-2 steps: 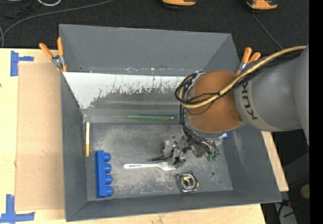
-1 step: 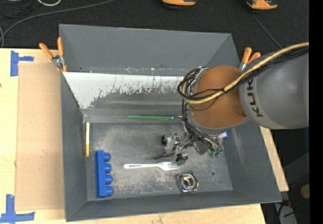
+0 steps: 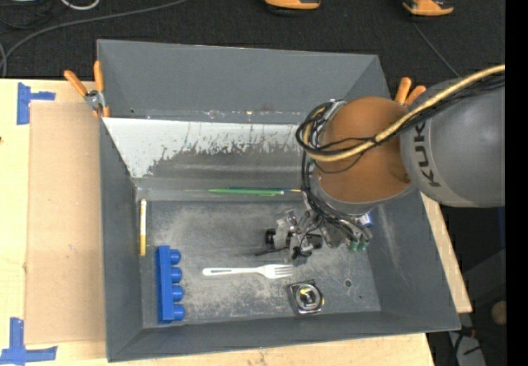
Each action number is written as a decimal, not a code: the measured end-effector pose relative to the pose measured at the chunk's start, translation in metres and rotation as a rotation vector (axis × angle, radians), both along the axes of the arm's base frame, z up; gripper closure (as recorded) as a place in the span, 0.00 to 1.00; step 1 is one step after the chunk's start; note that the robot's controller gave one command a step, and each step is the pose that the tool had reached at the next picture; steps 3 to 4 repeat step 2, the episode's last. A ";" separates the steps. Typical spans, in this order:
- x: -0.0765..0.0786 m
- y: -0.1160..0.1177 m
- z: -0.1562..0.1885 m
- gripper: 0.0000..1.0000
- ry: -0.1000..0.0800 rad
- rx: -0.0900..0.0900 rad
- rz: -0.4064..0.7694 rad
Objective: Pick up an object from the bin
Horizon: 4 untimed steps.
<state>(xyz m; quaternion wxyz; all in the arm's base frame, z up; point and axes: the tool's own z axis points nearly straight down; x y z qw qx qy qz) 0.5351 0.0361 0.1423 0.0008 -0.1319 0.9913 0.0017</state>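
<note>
My gripper [image 3: 295,241] hangs low over the bin's floor right of the middle, under the arm's orange cover. Just below it lies a white plastic fork [image 3: 247,272], flat on the floor with its tines pointing right toward the gripper. A small silver and yellow tape measure [image 3: 307,297] rests near the front wall, below and slightly right of the gripper. I see nothing clearly held in the gripper.
A blue toothed block [image 3: 169,283] lies at the front left. Along the left wall lies a thin yellow stick [image 3: 143,227]. A green pencil [image 3: 246,190] rests at the foot of the back wall. The arm fills the bin's right side.
</note>
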 end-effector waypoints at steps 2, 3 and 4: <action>0.001 0.001 0.029 1.00 -0.003 0.001 0.000; 0.001 0.001 0.029 1.00 -0.003 0.001 0.000; 0.001 0.001 0.029 1.00 -0.003 0.001 0.000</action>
